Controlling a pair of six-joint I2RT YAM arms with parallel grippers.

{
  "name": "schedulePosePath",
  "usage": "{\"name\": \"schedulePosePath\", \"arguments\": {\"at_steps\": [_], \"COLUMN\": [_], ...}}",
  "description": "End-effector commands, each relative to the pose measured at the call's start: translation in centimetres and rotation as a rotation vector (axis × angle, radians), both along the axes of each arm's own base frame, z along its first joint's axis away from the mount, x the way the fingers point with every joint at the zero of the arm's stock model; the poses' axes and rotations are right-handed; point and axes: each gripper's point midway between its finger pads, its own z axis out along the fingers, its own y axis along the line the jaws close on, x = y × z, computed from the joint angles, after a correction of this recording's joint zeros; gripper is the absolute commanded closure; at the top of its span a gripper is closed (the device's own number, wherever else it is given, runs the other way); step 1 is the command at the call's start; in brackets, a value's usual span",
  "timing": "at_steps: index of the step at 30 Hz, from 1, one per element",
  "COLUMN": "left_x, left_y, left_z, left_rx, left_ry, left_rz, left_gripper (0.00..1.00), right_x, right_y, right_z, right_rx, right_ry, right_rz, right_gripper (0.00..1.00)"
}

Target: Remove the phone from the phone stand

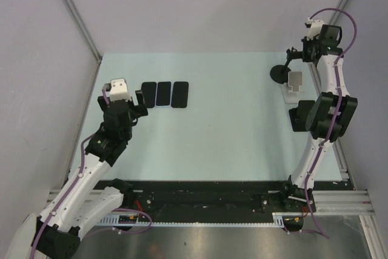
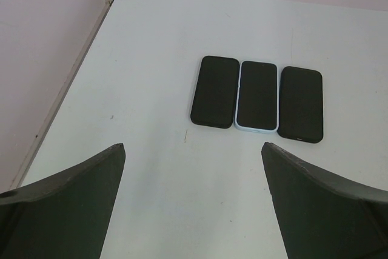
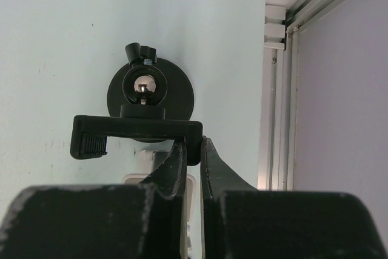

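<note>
A black phone stand has a round base, a ball joint and a clamp bar. I see no phone in the clamp. My right gripper is shut on the right end of the clamp bar, above the table's far right corner. Three phones lie flat, side by side, at the far left: dark, light-blue-edged and dark. My left gripper is open and empty, just short of them.
A small white holder with a pale grey face stands just in front of the black stand; in the right wrist view my fingers mostly hide it. An aluminium rail runs along the table's right edge. Walls close the left and back sides.
</note>
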Motion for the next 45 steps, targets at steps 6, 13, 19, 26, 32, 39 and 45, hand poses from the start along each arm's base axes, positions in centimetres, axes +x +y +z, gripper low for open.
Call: {"name": "schedulePosePath", "arguments": {"at_steps": [6,13,19,26,32,39,45], "left_x": [0.1,-0.1,-0.4,-1.3,-4.0,-9.1,-11.9], "left_y": [0.4,0.5,0.6,1.0,2.6,5.6,7.9], "left_z": [0.6,0.9,1.6,4.0,9.1,14.3,13.6], "left_rx": [0.006,0.002,-0.014,-0.047,-0.088,-0.174,-0.204], "left_ry": [-0.03,-0.044,-0.067,-0.14,-0.293,-0.498,-0.566], "left_rz": [0.011,0.012,0.011,0.013,0.04,0.097,0.172], "left_gripper": [0.0,0.0,0.0,0.0,0.0,0.0,0.0], "right_x": [0.4,0.6,-1.3,-6.9,-15.9,-26.5,-32.7], "right_y": [-0.6,0.6,1.4,2.5,3.0,4.8,7.7], "right_z": [5.9,8.1,12.8,20.2,27.4,29.6,28.3], "right_rx": [-0.023,-0.026,-0.04,-0.025,0.03,0.163,0.227], "right_ry": [-0.17,-0.218,-0.295,-0.44,-0.69,-0.854,-0.994], "right_rz": [-0.043,-0.024,-0.044,-0.08,-0.191,-0.28,-0.317], "right_gripper": [0.59,0.33,0.1,0.0,0.0,0.0,0.0]}}
